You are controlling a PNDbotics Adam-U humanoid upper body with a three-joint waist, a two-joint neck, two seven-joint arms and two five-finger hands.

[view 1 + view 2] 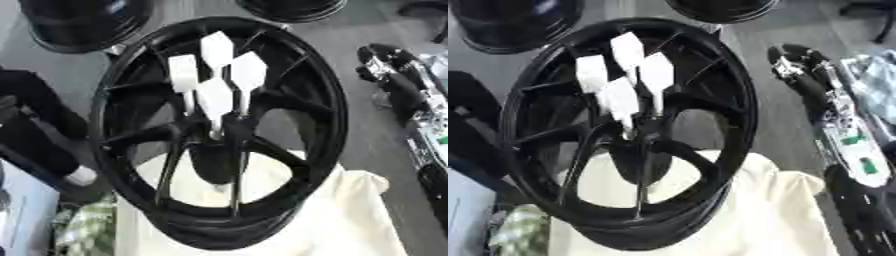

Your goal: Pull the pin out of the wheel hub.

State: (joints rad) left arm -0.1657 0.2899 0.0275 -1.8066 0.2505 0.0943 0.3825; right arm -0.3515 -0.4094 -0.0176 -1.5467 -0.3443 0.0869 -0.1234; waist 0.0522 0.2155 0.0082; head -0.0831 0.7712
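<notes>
- Wheel hub — black, spoked — stands tilted on a cream cloth over the worktop.
- Four white-headed pins sit in its centre.
- Right hand we see at the right edge, apart from the hub; whether its fingers are open we cannot tell.

black spoked wheel hub rests tilted on a cream cloth-covered surface, open face toward the camera, filling the middle of both views. four pins with white cube-shaped heads stand clustered at the hub centre, thin stems running down toward the centre bore. heads fan upward, close together, some overlapping. all four look seated.
</notes>
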